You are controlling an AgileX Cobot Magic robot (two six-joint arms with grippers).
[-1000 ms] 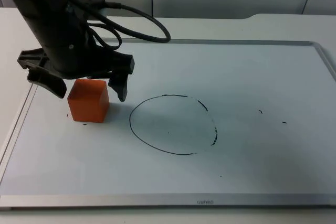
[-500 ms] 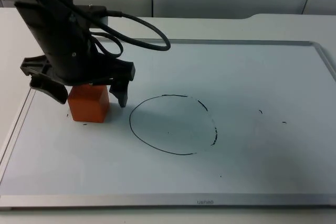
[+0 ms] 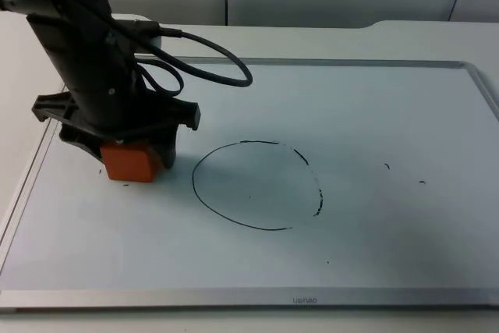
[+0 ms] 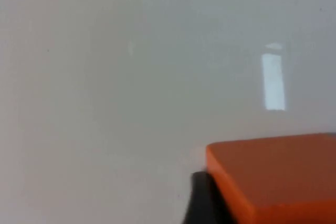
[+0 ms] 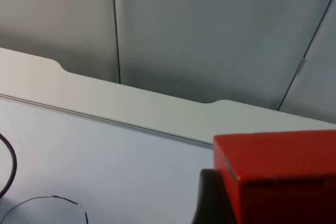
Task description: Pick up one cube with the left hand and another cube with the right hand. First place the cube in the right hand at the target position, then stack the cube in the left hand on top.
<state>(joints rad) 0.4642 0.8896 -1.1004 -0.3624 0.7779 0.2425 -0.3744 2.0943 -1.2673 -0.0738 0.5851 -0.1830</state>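
An orange cube (image 3: 131,163) rests on the white board left of a hand-drawn black circle (image 3: 257,228). My left gripper (image 3: 129,155) has come down over it, its fingers tight against the cube's two sides. In the left wrist view the orange cube (image 4: 273,174) touches a black fingertip (image 4: 202,203). In the right wrist view a red cube (image 5: 278,171) sits against a black fingertip (image 5: 210,203), held by my right gripper high above the board.
The white board's metal frame (image 3: 312,300) runs along the near edge and right side. A grey partition wall (image 5: 210,35) stands behind the table. Small pen marks (image 3: 387,166) dot the board right of the circle.
My left gripper has dropped straight down over the orange cube, and its wide-spread fingers have drawn in against the cube's sides. The cube has stayed in place.
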